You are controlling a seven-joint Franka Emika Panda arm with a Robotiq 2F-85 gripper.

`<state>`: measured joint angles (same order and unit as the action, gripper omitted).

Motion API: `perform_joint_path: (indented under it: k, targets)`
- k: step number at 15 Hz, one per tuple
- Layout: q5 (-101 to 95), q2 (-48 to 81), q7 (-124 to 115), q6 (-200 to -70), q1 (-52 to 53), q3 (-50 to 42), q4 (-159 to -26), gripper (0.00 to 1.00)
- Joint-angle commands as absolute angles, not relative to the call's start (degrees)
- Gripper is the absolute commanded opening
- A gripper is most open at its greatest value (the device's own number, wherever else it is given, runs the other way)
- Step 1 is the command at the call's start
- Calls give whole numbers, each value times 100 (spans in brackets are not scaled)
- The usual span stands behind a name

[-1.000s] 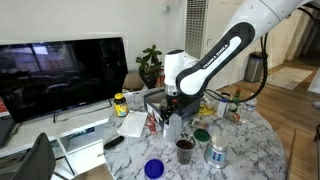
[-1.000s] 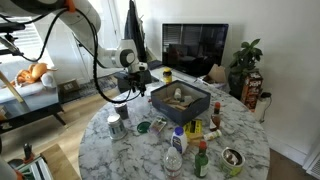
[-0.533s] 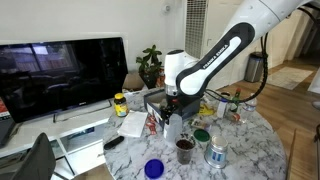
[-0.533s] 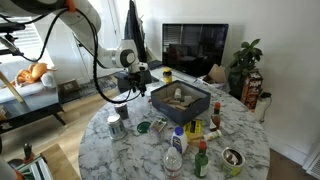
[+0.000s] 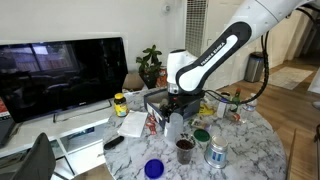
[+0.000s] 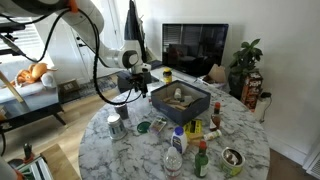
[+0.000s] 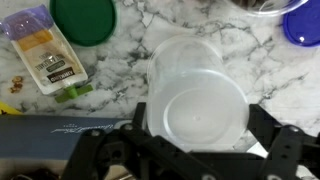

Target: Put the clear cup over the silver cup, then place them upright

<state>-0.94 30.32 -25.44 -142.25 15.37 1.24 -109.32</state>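
My gripper (image 5: pixel 173 108) is open above the clear cup (image 5: pixel 175 126), a whitish translucent tumbler, which stands on the marble table in front of the black box. In the wrist view the clear cup (image 7: pixel 195 95) fills the middle, seen end-on, with a black finger (image 7: pixel 268 128) on each side of it. In an exterior view the gripper (image 6: pixel 138 84) is at the table's far left. The silver cup (image 5: pixel 215 152) stands near the front edge, apart from the gripper; it also shows in an exterior view (image 6: pixel 115 125). It is out of the wrist view.
A dark brown cup (image 5: pixel 185 148) stands just in front of the clear cup. A green lid (image 7: pixel 83 20), a blue lid (image 7: pixel 303 25) and a snack packet (image 7: pixel 45 58) lie on the marble. A black box (image 6: pixel 180 100), bottles and jars crowd the table.
My gripper has shifted a little to the right in an exterior view. Nothing else has moved.
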Motion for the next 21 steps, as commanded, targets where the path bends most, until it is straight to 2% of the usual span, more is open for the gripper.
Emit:
perform_joint_path:
  k: [1, 7, 8, 9, 10, 15, 21]
  targets:
    - [40, 3276, -2173, -13876, 1381, 223, -10556, 100]
    - [-176, 3776, -1792, -12519, 1420, 184, -9498, 100]
    - [-195, 3853, -1753, -12353, 1421, 179, -9358, 90]
    - [-191, 3904, -1730, -12246, 1411, 179, -9255, 74]
    - [-202, 3933, -1735, -12146, 1414, 168, -9177, 71]
    - [-191, 3594, -1774, -12287, 1342, 111, -9426, 71]
    - [-115, 2244, -1733, -12742, 1078, 44, -10884, 71]
